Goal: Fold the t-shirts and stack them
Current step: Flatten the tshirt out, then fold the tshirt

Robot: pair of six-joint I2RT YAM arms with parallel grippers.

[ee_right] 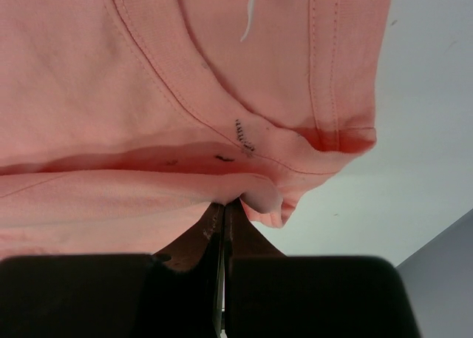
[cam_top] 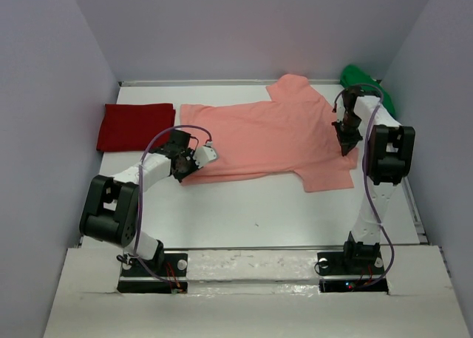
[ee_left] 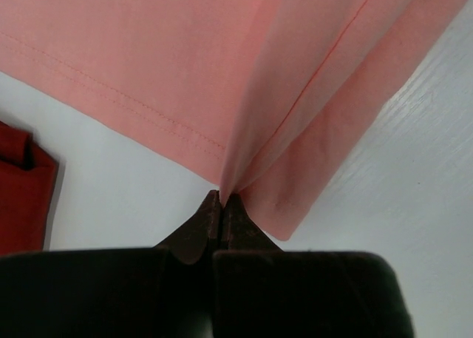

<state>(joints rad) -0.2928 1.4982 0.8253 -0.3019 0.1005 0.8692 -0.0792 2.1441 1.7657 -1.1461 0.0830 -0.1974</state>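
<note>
Nearby, a folded red shirt (cam_top: 136, 126) lies upper left; a green shirt (cam_top: 362, 79), apparently bunched, upper right. Both the left gripper (cam_top: 182, 171) and right gripper (cam_top: 347, 147) clench the salmon-pink shirt (cam_top: 273, 134), spread across the worktop (cam_top: 259, 212).

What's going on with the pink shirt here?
Both arms are mid-fold on the salmon-pink shirt, spread on the table. The left gripper is shut on its hem corner, the right gripper on cloth near the collar. The red shirt lies folded at far left; the green shirt sits bunched in the far-right corner.
</note>
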